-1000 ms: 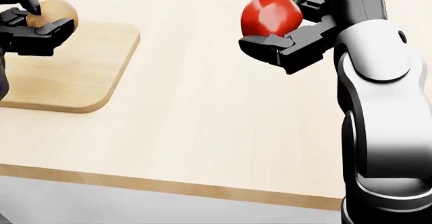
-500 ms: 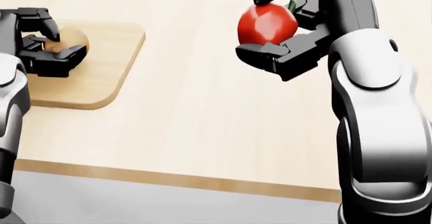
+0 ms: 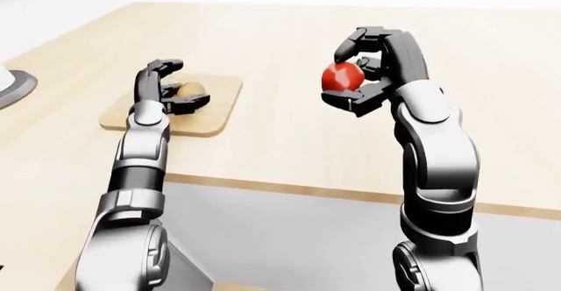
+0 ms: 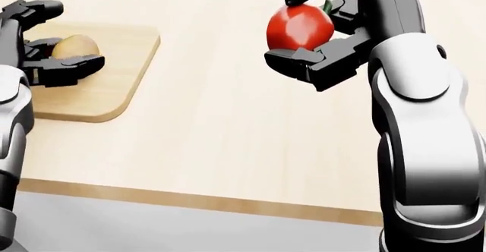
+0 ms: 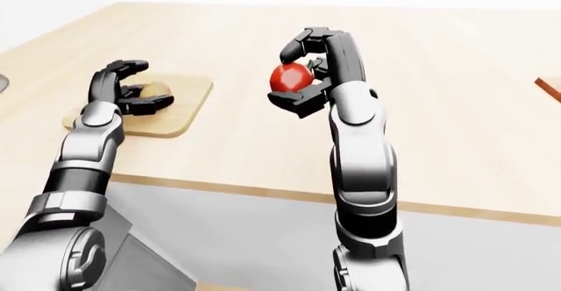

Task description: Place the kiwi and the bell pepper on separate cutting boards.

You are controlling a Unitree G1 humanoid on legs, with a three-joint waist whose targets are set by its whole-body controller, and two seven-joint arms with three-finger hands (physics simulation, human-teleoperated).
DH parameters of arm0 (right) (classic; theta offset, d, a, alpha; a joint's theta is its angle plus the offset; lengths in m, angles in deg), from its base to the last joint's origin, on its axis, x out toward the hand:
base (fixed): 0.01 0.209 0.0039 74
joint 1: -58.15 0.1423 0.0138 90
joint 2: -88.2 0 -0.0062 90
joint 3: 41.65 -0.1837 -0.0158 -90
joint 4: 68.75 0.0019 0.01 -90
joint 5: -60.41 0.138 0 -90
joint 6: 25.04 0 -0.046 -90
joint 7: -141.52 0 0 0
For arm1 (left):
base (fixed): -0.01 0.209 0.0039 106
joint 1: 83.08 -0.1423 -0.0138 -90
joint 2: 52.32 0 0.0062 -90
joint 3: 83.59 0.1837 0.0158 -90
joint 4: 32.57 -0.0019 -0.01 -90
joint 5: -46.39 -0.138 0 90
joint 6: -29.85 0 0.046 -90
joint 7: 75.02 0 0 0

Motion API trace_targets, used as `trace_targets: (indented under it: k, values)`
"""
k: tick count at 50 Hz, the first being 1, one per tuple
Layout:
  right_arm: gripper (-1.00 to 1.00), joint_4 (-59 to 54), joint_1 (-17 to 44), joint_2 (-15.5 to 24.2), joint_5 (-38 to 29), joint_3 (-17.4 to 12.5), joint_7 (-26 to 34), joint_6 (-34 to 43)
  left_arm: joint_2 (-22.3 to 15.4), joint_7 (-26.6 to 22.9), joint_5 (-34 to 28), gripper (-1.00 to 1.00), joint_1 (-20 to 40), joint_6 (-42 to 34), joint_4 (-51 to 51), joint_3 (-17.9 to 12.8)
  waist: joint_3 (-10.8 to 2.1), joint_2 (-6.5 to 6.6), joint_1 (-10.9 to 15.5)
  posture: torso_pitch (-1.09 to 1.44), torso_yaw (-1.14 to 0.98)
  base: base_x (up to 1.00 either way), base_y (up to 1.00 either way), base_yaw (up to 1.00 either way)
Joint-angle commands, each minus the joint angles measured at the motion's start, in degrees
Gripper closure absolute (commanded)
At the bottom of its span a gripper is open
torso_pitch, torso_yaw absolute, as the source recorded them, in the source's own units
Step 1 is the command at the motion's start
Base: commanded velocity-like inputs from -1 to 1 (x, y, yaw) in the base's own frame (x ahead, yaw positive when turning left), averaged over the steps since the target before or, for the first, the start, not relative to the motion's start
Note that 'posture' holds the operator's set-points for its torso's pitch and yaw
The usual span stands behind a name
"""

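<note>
Now open fingers (image 4: 66, 65) around kiwi (image 4: 74, 47).

A pale wooden counter (image 4: 228, 149) spans every view.

Matt pale wood — cutting board (image 4: 114, 75) and table (image 4: 228, 138) — against a glossy bell pepper (image 4: 300, 27).

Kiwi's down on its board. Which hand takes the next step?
Right. The right hand holds the bell pepper in closed fingers above bare counter. The left hand stands open around the kiwi on the cutting board, carrying nothing.
</note>
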Motion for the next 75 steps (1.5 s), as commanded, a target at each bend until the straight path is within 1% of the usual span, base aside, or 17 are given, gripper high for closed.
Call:
trace_targets:
  k: [1,14,26,31,35,41,44,45,54,58,60,61,62,64,66,69,75]
  values:
    - [1.00,1.89,2.14,0.42,-0.32,-0.33,-0.34,-1.91,-0.82,0.25,-0.18,-0.39,2.31,1.24,2.89,-0.24,-1.79,0.18,-0.02,0.00,0.00,0.00,0.00,0.00]
    - [1.00,2.56,3.53,1.78,0.38,-1.42,0.09,-0.34,-1.20,-2.71,0.80,-1.00,-0.72,-14.39,28.07,-1.40,-1.33,0.12,-0.22,0.00,0.00,0.00,0.00,0.00]
    - [1.00,3.30,3.39,2.18,2.44,-2.22,-1.07,0.71,1.30,-5.97,2.55,-1.00,-9.28,-32.20,62.55,-2.09,-0.80,0.10,-0.25,0.00,0.00,0.00,0.00,0.00]
    - [1.00,3.40,2.82,2.36,3.30,-2.38,-1.69,0.68,2.23,-6.56,1.72,-1.00,-9.90,-32.56,64.30,-1.63,-2.09,3.04,-0.29,0.00,0.00,-0.10,-0.25,0.00]
    - [1.00,3.17,3.03,2.81,3.83,-2.71,-2.00,0.87,2.33,-6.82,1.36,-1.00,-9.05,-33.07,64.12,-1.49,-2.85,3.18,-0.90,0.00,0.00,-0.41,-0.38,0.00]
    - [1.00,3.46,2.71,3.12,4.32,-2.63,-2.35,0.99,3.19,-7.07,0.59,-1.00,-9.52,-32.07,63.43,-0.94,-2.45,0.13,-1.52,0.00,0.00,-0.49,-0.42,0.00]
    - [1.00,3.69,2.53,3.14,4.42,-2.52,-2.44,0.96,3.30,-7.28,0.31,-1.00,-9.58,-32.32,63.83,-0.90,-2.88,-5.29,-1.83,0.00,0.00,-0.56,-0.42,0.00]
    - [1.00,3.83,2.47,3.11,4.42,-2.47,-2.46,1.02,3.34,-7.32,0.26,-1.00,-9.66,-32.54,64.15,-0.94,-2.42,-3.76,-1.97,0.00,0.00,-0.62,-0.42,0.00]
    - [1.00,3.46,2.31,3.06,4.62,-2.57,-2.72,0.69,4.14,-7.60,-0.41,-1.00,-10.45,-31.69,64.15,-0.63,-1.54,-2.21,-0.50,0.00,0.00,-0.65,-0.44,0.00]
    - [1.00,2.58,2.32,3.22,4.63,-3.06,-3.69,0.41,4.45,-7.66,-0.77,-1.00,-10.73,-31.66,64.31,-0.50,1.43,0.86,-0.88,0.00,0.00,-0.45,-0.64,-0.25]
    - [1.00,2.95,2.22,3.35,4.80,-2.92,-3.66,0.64,4.59,-7.74,-0.91,-1.00,-10.88,-31.46,64.32,-0.38,-0.35,-0.37,-1.28,0.00,0.00,-0.36,0.00,-1.00]
    - [1.00,3.03,1.99,3.29,4.91,-2.82,-3.60,0.62,4.68,-7.82,-0.90,-1.00,-10.92,-31.43,64.33,-0.39,-0.38,0.36,-1.89,0.00,0.00,-0.32,0.00,-1.00]
    - [1.00,2.79,1.81,3.28,4.97,-2.81,-3.63,0.21,4.75,-7.90,-0.87,-1.00,-10.93,-31.38,64.34,-0.44,-2.13,3.65,-1.85,0.00,0.00,-0.30,0.00,-1.00]
    - [1.00,2.78,1.84,3.21,5.13,-2.85,-3.68,0.03,4.76,-8.01,-0.83,-1.00,-10.82,-31.60,64.46,-0.50,-0.92,1.77,-2.30,0.00,0.00,-0.27,0.00,-1.00]
    - [1.00,3.25,1.77,3.05,5.50,-2.74,-3.52,0.24,4.79,-8.13,-0.90,-1.00,-10.86,-31.73,64.76,-0.38,-1.41,4.05,-1.37,0.00,0.00,-0.02,-0.40,0.00]
    - [1.00,3.09,1.72,3.06,5.75,-2.82,-3.51,0.09,4.91,-8.31,-0.95,-1.00,-11.20,-31.71,65.05,-0.34,-0.40,3.93,-0.99,0.00,0.00,0.00,-0.32,0.00]
    - [1.00,3.07,1.66,2.81,6.29,-2.67,-3.69,0.52,5.05,-8.38,-0.94,-1.00,-11.32,-31.46,64.81,-0.44,0.07,0.65,0.05,0.00,0.00,0.00,-0.33,0.00]
